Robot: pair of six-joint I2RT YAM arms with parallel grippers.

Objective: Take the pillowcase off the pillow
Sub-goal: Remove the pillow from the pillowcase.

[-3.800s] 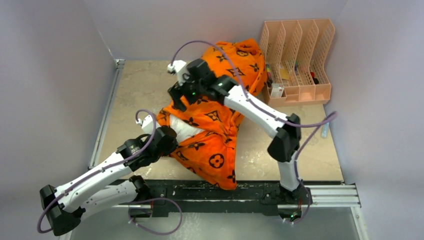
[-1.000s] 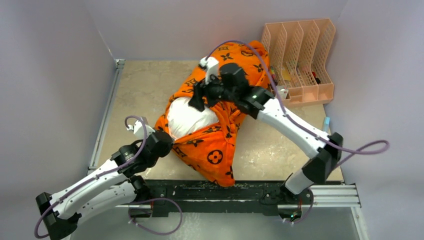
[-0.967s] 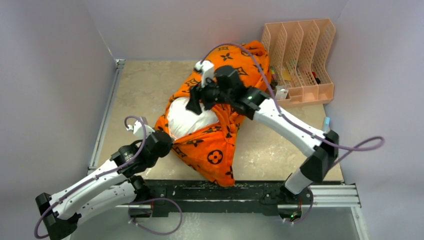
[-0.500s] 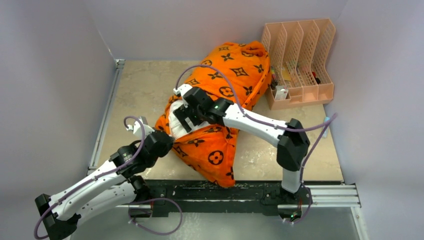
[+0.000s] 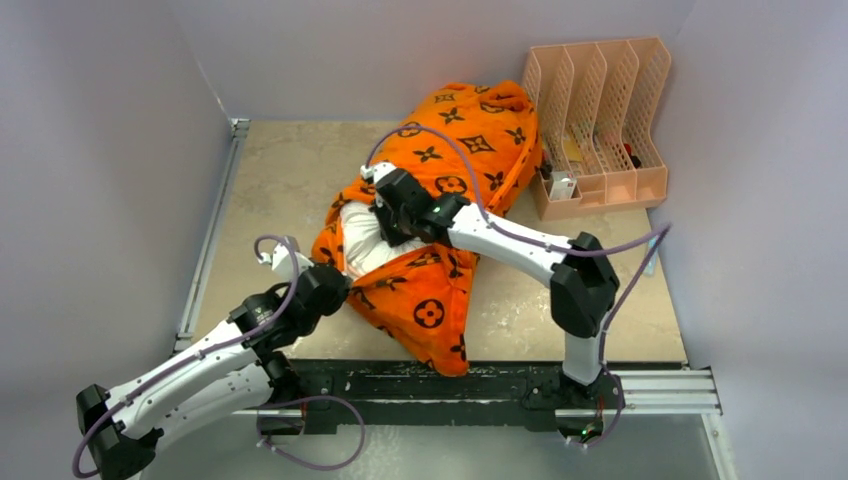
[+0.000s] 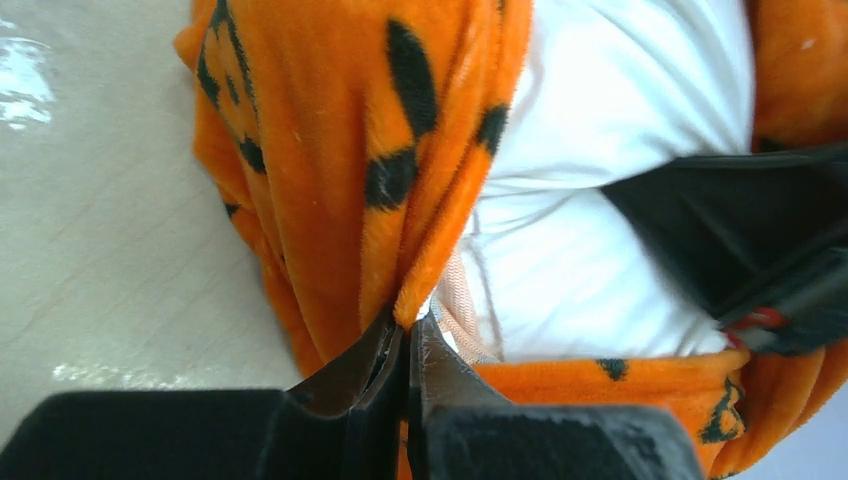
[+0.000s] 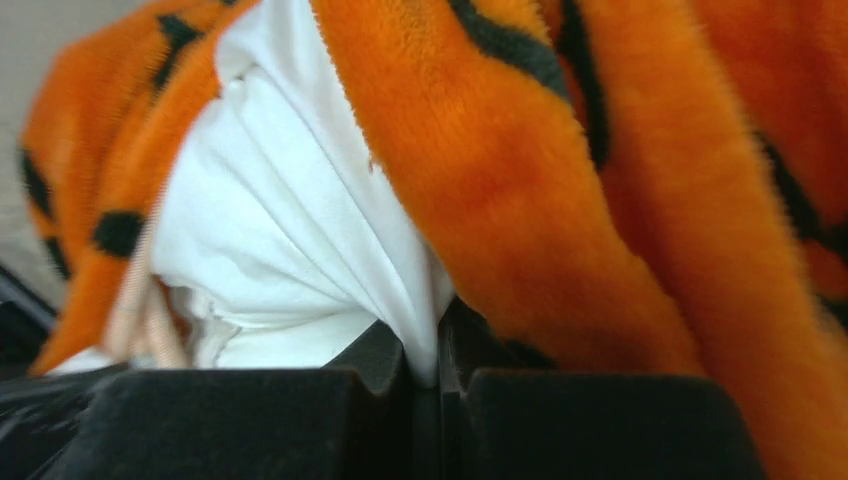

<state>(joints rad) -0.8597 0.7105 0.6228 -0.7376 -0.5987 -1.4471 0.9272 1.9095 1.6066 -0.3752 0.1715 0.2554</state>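
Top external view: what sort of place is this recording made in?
Most likely a lab robot work cell, not a home: plain lilac-grey walls box in a beige tabletop, a metal mounting rail runs along its near edge, and a pink file organiser stands in the far right corner.

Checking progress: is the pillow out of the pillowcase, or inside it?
Mostly inside: only a white patch of the pillow shows through the pillowcase opening.

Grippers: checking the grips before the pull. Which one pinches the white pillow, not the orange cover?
The right gripper: its shut jaws pinch the white pillow, while the left gripper clamps the orange pillowcase edge.
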